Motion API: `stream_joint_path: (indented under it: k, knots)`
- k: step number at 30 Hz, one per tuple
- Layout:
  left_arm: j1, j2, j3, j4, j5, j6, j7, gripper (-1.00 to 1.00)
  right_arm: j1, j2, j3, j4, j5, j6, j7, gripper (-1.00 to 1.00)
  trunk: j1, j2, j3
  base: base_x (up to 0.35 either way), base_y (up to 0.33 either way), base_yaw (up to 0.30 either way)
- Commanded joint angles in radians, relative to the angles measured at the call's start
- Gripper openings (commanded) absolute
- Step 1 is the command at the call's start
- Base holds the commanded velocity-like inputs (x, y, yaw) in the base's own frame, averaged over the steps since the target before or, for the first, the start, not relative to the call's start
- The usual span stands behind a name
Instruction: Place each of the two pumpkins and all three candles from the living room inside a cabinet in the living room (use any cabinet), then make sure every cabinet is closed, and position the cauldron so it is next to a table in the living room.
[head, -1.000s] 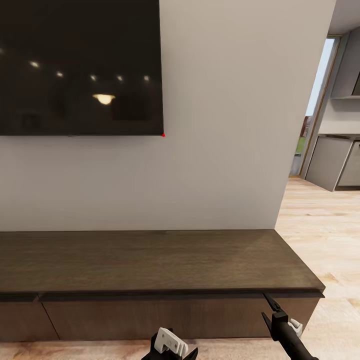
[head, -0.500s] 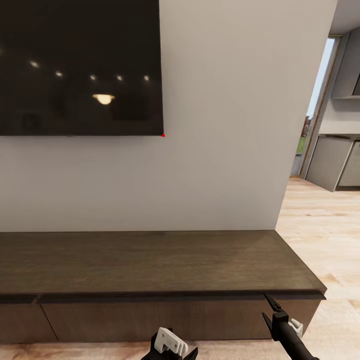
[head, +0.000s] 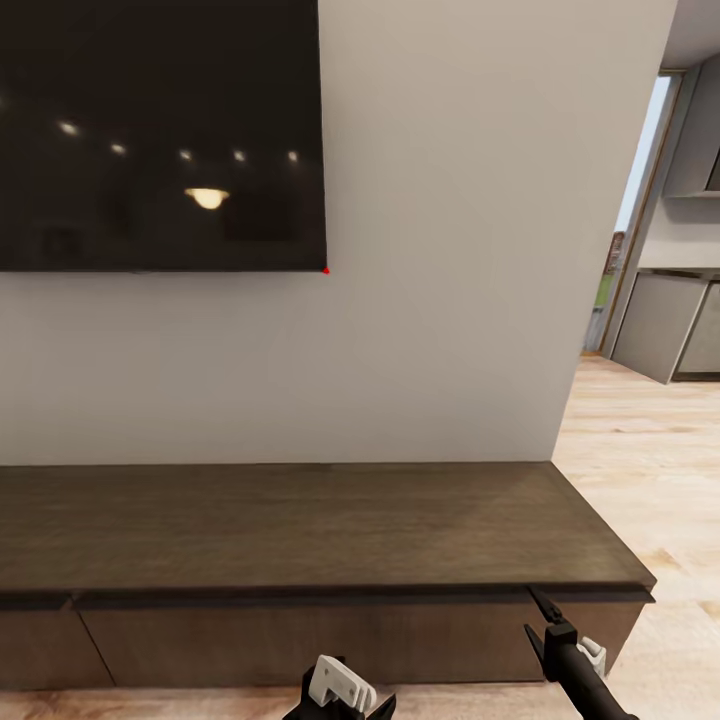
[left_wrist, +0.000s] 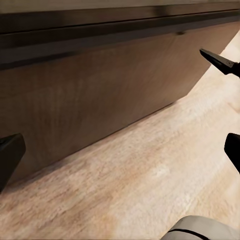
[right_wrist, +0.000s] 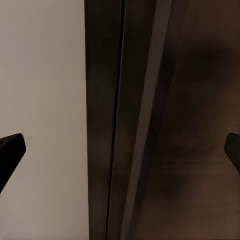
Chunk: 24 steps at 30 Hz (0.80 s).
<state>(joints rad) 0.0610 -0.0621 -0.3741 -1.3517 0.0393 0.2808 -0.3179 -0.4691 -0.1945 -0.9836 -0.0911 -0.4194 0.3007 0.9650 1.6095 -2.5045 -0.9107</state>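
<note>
Two robot grippers sit low in front of a long, low, dark-brown wooden cabinet (head: 300, 525) that runs along a pale wall. In the head view the cabinet's flat top is bare, and its handleless drawer fronts (head: 310, 640) look flush and closed beneath the top's overhanging front edge. A seam between two drawer fronts shows near the cabinet's left end.

The right gripper (head: 540, 620) is raised just under the front edge of the cabinet top, near its right corner, with one thin dark fingertip pointing up at the lip. Its wrist camera looks closely along that edge: dark wood on one side, pale wall on the other, and a black fingertip (right_wrist: 11, 150) at each border of the picture, spread wide apart with nothing between them.

The left gripper (left_wrist: 120, 125) is at about the height of the cabinet top, in front of the drawer fronts, towards the middle of the cabinet. Its wrist camera shows a drawer front and light wooden floor (left_wrist: 150, 185), with the fingers spread wide and empty.

A large black wall-mounted screen (head: 160, 135) hangs above the cabinet's left part. Past the cabinet's right end, the floor leads through a doorway (head: 640, 220) to grey units.
</note>
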Motion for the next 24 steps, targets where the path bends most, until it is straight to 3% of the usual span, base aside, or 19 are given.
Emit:
stream_joint_path:
  k: [1,24]
  knots:
    - [0.0,-0.001,0.001,-0.002,0.004,0.007,-0.003,1.0,0.0,0.0,0.003,0.0,-0.01,0.009,0.001,1.0,0.0,0.0,-0.001,0.062,0.0,0.0]
    - [0.0,-0.001,0.001,0.002,0.004,0.004,-0.003,1.0,0.0,-0.001,0.003,-0.001,-0.009,0.009,0.002,1.0,0.0,0.0,-0.001,0.023,0.0,0.0]
